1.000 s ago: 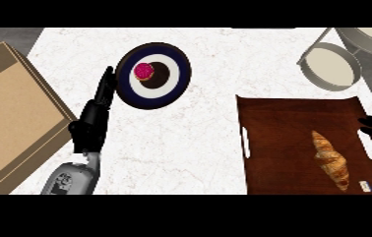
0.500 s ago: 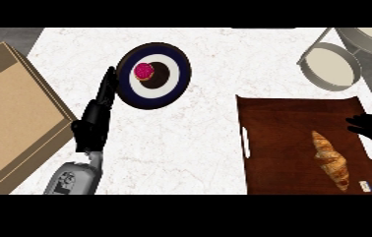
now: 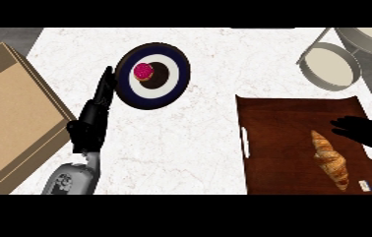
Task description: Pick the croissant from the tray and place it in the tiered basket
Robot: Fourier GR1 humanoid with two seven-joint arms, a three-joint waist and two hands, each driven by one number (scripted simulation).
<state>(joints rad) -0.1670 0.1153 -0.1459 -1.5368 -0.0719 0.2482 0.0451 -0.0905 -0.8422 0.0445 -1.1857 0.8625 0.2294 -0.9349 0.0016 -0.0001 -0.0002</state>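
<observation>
A golden croissant [image 3: 330,157] lies lengthwise on the dark brown tray [image 3: 280,142] at the lower right. My right hand [image 3: 355,129] enters from the right edge just above and right of the croissant, fingers spread, apart from it. The tiered basket [image 3: 330,66], grey-rimmed with a pale inside, stands at the top right beyond the tray. My left hand [image 3: 91,118] rests on the counter at the left with straight fingers pointing up, holding nothing.
A dark blue and white plate [image 3: 172,81] with a pink-topped cake [image 3: 144,72] sits just right of the left hand's fingertips. A tan cardboard box [image 3: 22,118] lies along the left edge. A small white tag [image 3: 362,184] sits at the tray's lower right.
My right hand has come further into view from the right edge, moving left over the tray toward the croissant. The left hand has stayed still.
</observation>
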